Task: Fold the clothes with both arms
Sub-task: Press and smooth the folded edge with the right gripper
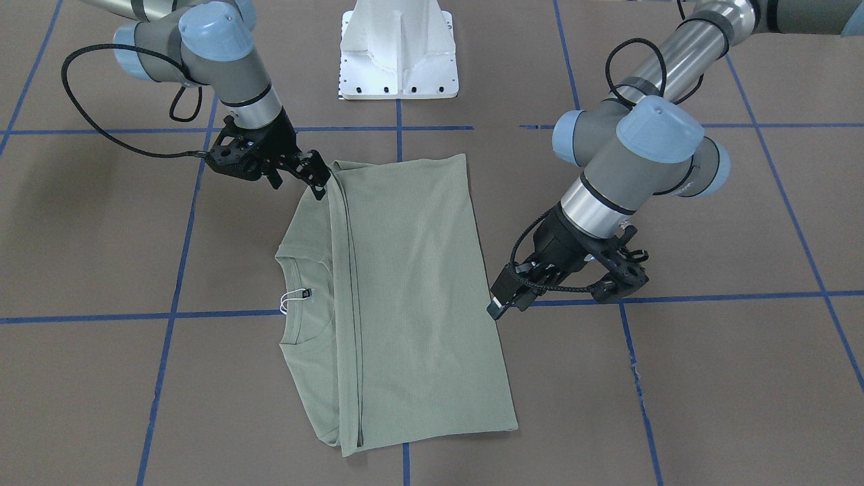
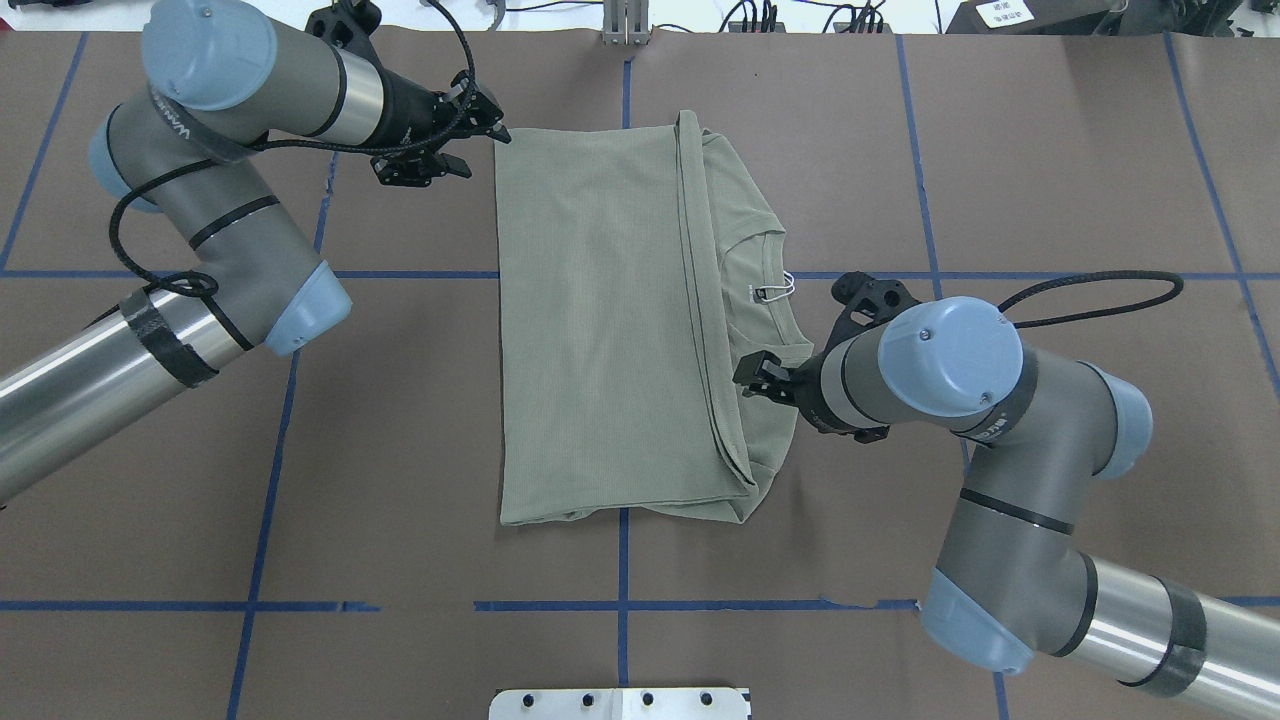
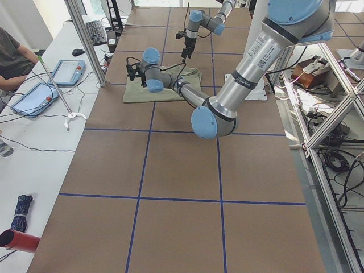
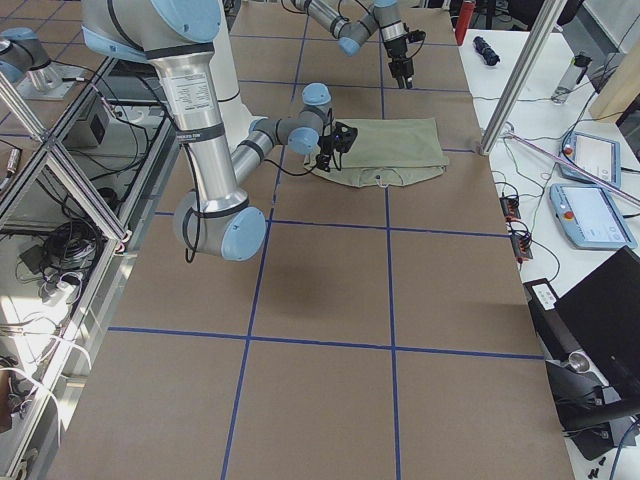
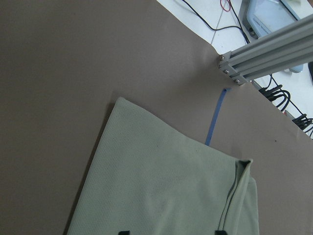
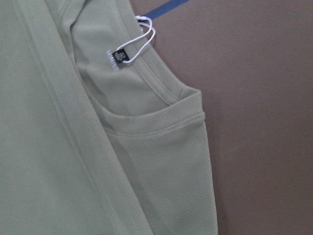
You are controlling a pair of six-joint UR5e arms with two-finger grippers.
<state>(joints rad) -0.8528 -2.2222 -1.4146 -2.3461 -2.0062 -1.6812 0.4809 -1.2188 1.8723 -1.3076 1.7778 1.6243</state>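
Cloth first: the sage-green shirt [image 2: 600, 330] lies flat in the middle of the table [image 2: 400, 450], folded lengthwise. One broad panel is laid over from the robot's left, so its doubled edge runs along the garment's length. On the right the ribbed neckline [image 6: 161, 115] shows uncovered, with the small dark label [image 6: 113, 56] and its white string tag [image 6: 144, 32] lying inside it. The long, narrow shape suggests the lengthwise fold is done and a crosswise fold is not yet made.

The left pincer [image 2: 483, 145] hangs above the shirt's left edge toward the far corner. Its fingertips [image 5: 123, 232] are partway apart and hold nothing, a pose that suits coming down on that corner. The right pincer [image 1: 320, 181] sits at the near end, by the stacked fold edge on the neckline side. It is parted wide and not pinching cloth; its own camera shows fabric and the table beside it. With one arm toward each end, one probably has to shift before both can lift the same end.

Blue tape lines [image 2: 620, 605] cross the brown table around the shirt. The white pedestal [image 1: 398, 47] stands well apart.
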